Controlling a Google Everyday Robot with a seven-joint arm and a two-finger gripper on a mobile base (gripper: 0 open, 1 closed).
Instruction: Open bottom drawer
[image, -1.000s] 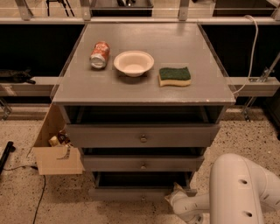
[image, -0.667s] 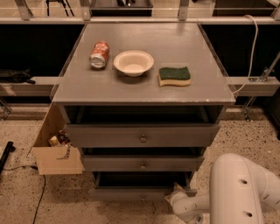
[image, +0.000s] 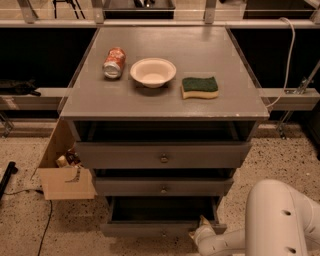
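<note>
A speckled terrazzo floor (image: 285, 165) is spreading around a grey cabinet (image: 125, 156), whose tabletop (image: 165, 102) is catching dim, warm light. Behind it a dark recess is running across the room, with a pale rail (image: 160, 23) crossing above and a lower ledge (image: 30, 97) sticking out at the left. A white cable (image: 289, 55) is hanging down at the right. An open cardboard box (image: 67, 182) is sitting on the floor just beside the cabinet's left side, with a thin black cord (image: 46, 227) trailing near it. The gripper (image: 202, 227) is sitting low at the cabinet's foot, right of centre.

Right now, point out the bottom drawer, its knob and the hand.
bottom drawer (image: 135, 229), camera view, grey front, left of centre
knob (image: 163, 233), camera view, its round face
hand (image: 203, 226), camera view, its tip by the drawer's right corner
</note>
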